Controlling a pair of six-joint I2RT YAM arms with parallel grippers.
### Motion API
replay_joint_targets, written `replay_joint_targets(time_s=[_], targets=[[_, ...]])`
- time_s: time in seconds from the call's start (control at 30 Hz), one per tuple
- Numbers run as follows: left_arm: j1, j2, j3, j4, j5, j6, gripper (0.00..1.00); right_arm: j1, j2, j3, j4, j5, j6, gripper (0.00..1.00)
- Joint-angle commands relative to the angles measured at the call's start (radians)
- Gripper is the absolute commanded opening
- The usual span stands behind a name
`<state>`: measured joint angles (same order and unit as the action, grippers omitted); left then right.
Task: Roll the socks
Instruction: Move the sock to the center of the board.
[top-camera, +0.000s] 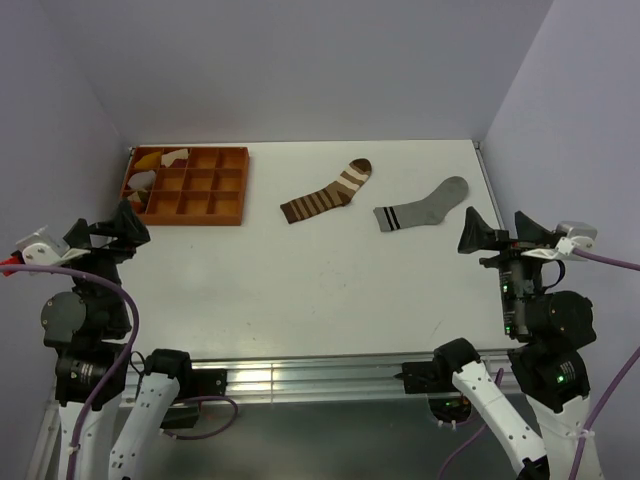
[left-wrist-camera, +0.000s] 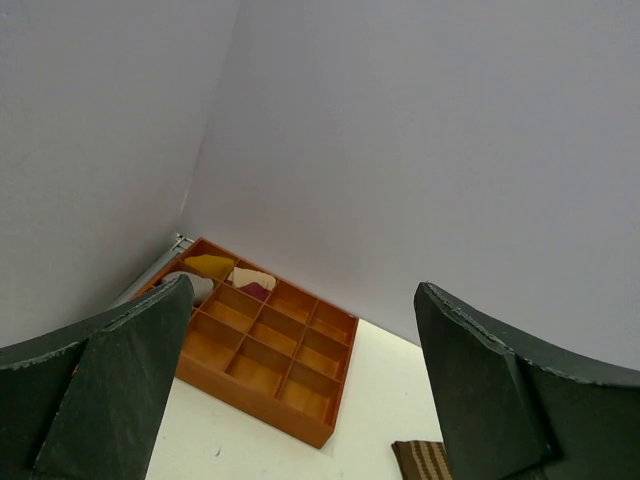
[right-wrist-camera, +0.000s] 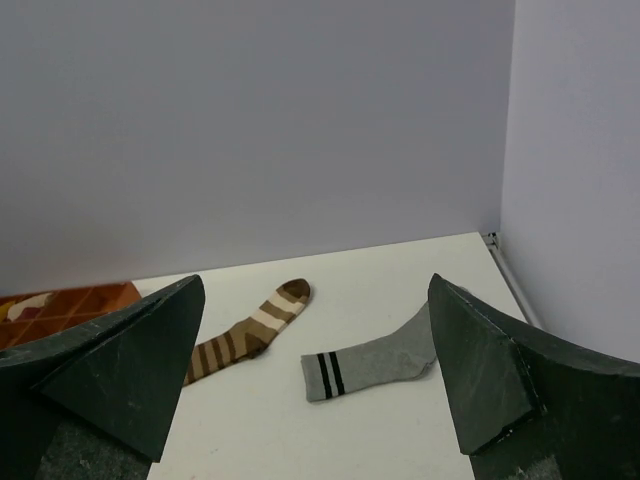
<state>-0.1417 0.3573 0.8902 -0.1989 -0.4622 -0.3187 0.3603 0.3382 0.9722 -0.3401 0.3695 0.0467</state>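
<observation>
Two socks lie flat and apart on the white table (top-camera: 300, 290). The brown sock with white stripes (top-camera: 325, 191) is near the middle, and the grey sock with a dark-striped cuff (top-camera: 422, 206) is to its right. My left gripper (top-camera: 133, 222) hangs open at the left side, far from both. My right gripper (top-camera: 468, 232) hangs open at the right, just right of the grey sock's toe. The right wrist view shows the brown sock (right-wrist-camera: 245, 330) and the grey sock (right-wrist-camera: 370, 362) ahead of the open right gripper (right-wrist-camera: 315, 282). In the left wrist view the open left gripper (left-wrist-camera: 303, 290) holds nothing, and a corner of the brown sock (left-wrist-camera: 420, 458) shows.
An orange compartment tray (top-camera: 190, 219) stands at the back left, with yellow and white cloth pieces (top-camera: 150, 160) in its left cells. The tray (left-wrist-camera: 262, 395) lies ahead of the left gripper. Grey walls close the table on three sides.
</observation>
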Motion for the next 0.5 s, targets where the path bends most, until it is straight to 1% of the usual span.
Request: replay_joint_targets(time_s=[0.0, 0.1, 0.2, 0.33, 0.37, 0.43, 0.47], targets=[[-0.001, 0.012, 0.001, 0.03, 0.036, -0.017, 1.0, 0.006, 0.021, -0.02, 0.029, -0.003, 0.007, 1.0], [-0.001, 0.016, -0.005, 0.029, 0.037, -0.023, 0.99, 0.008, 0.024, -0.032, 0.029, -0.018, 0.025, 1.0], [-0.001, 0.044, -0.013, 0.023, 0.083, -0.037, 0.99, 0.006, 0.039, -0.058, 0.018, -0.043, 0.085, 1.0], [-0.001, 0.107, -0.013, -0.023, 0.18, -0.069, 0.99, 0.008, 0.085, -0.089, 0.016, -0.137, 0.18, 1.0], [-0.001, 0.123, -0.013, -0.042, 0.215, -0.085, 0.99, 0.008, 0.117, -0.09, 0.015, -0.145, 0.238, 1.0], [-0.001, 0.161, -0.02, -0.053, 0.25, -0.097, 0.99, 0.006, 0.154, -0.113, 0.015, -0.187, 0.287, 1.0], [-0.001, 0.172, -0.025, -0.053, 0.287, -0.106, 0.99, 0.008, 0.2, -0.112, 0.016, -0.191, 0.307, 1.0]])
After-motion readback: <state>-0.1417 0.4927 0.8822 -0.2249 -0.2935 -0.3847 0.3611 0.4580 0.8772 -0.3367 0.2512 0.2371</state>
